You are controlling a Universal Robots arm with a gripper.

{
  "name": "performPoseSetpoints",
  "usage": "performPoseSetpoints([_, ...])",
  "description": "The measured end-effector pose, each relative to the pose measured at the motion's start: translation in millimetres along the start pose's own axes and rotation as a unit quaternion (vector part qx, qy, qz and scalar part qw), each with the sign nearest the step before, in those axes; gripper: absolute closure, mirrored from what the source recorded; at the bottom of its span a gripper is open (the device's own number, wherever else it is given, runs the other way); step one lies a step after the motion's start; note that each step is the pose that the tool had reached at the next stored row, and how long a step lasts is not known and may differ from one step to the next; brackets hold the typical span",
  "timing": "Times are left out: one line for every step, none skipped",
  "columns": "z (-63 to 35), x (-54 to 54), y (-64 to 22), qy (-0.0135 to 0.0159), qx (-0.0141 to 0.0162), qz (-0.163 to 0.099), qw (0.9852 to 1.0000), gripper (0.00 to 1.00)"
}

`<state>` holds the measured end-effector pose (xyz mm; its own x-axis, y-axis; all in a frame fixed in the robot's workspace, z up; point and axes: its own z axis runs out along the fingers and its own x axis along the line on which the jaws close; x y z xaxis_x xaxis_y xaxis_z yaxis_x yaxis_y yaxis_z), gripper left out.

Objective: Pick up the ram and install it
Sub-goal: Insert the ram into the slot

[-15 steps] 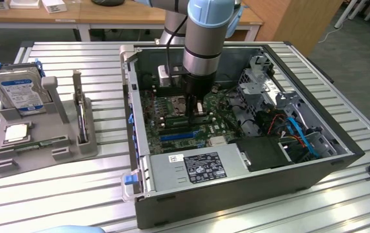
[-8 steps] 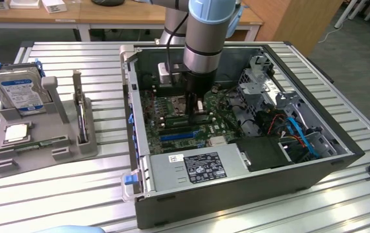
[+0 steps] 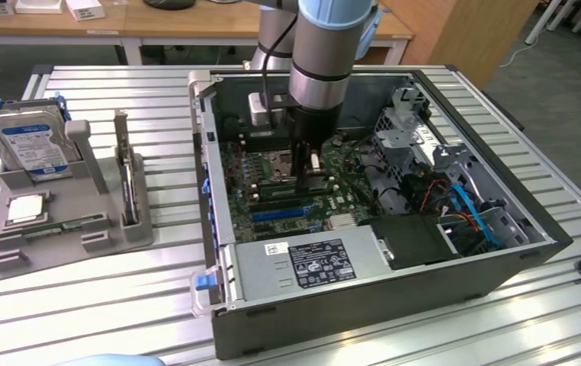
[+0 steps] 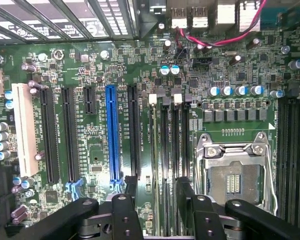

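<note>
- Gripper (image 4: 157,184), jaws wide and holding nothing, hangs over memory slots (image 4: 172,150) inside open computer case (image 3: 372,320).
- Ram (image 3: 67,226) lies in gray holder (image 3: 117,238), at the exterior view's left.

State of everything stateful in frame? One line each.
Black two-finger gripper: open, empty, over green motherboard.
Thin green ram stick: flat in grey plastic holder.
Black computer case: side open.
Silver CPU socket: empty.
Blue-labelled hard drive: upright in holder.
Bracketed expansion card: upright in holder.
</note>
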<state>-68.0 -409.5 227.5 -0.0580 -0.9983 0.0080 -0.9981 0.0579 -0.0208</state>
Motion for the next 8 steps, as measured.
performPoseSetpoints([-0.8, 0.0, 0.0, 0.0000, -0.0005, 0.000, 1.0000, 0.56])
performPoseSetpoints([-1.5, 0.0, 0.0, 0.0000, -0.0009, 0.000, 1.0000, 0.56])
performPoseSetpoints([-2.3, 0.0, -0.1, 0.0001, -0.0015, 0.000, 1.0000, 0.56])
performPoseSetpoints([-3.0, 0.0, -0.1, 0.0001, -0.0020, 0.001, 1.0000, 0.56])
performPoseSetpoints([-4.1, 0.0, -0.1, 0.0000, -0.0027, 0.001, 1.0000, 0.56])
performPoseSetpoints([-5.5, 0.0, -0.2, -0.0003, -0.0035, 0.001, 1.0000, 0.56])
performPoseSetpoints([-6.6, 0.0, -0.1, -0.0004, -0.0040, 0.001, 1.0000, 0.56])
performPoseSetpoints([-7.8, 0.0, -0.2, -0.0005, -0.0044, 0.001, 1.0000, 0.56])
